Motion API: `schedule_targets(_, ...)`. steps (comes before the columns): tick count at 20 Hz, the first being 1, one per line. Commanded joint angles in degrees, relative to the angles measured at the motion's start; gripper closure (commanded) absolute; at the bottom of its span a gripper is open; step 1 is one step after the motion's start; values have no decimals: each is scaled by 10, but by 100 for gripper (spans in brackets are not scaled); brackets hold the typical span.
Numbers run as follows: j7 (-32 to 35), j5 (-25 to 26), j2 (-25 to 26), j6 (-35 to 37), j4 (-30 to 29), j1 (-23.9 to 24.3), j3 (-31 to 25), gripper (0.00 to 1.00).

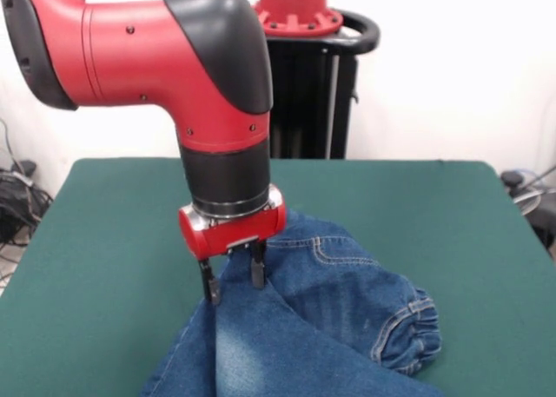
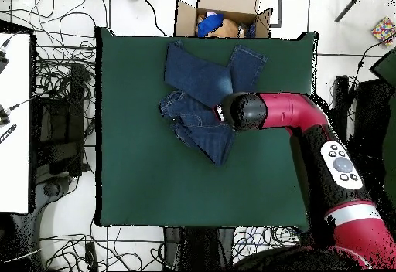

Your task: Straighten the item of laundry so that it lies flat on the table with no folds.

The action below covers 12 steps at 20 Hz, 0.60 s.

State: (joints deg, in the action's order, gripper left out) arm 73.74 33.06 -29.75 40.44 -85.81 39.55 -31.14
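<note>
The jeans (image 1: 330, 314) lie crumpled and folded over on the dark green table (image 1: 104, 241), running off the near edge of the front view; a gathered, stitched end bulges at the right. My gripper (image 1: 234, 280) points straight down at the jeans' left fold. Its fingers (image 1: 211, 288) stand apart, with a raised edge of denim between them. In the overhead view the jeans (image 2: 197, 83) lie at the table's (image 2: 147, 168) upper middle, legs spread toward the top edge and the rest bunched. The arm's black and red head (image 2: 244, 111) hides the gripper there.
The robot's pedestal (image 1: 304, 84) stands behind the table's far edge. A cardboard box (image 2: 224, 14) with coloured items sits on the floor just past the table's top edge in the overhead view. Cables lie on the floor at the left (image 2: 54, 114).
</note>
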Motion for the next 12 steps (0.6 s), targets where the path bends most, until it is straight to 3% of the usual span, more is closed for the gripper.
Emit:
schedule_targets(1, -13, -13, -52, 27, -88, 2, -10, 0)
schedule_targets(12, 4, -29, -128, 20, -167, 12, -10, 0)
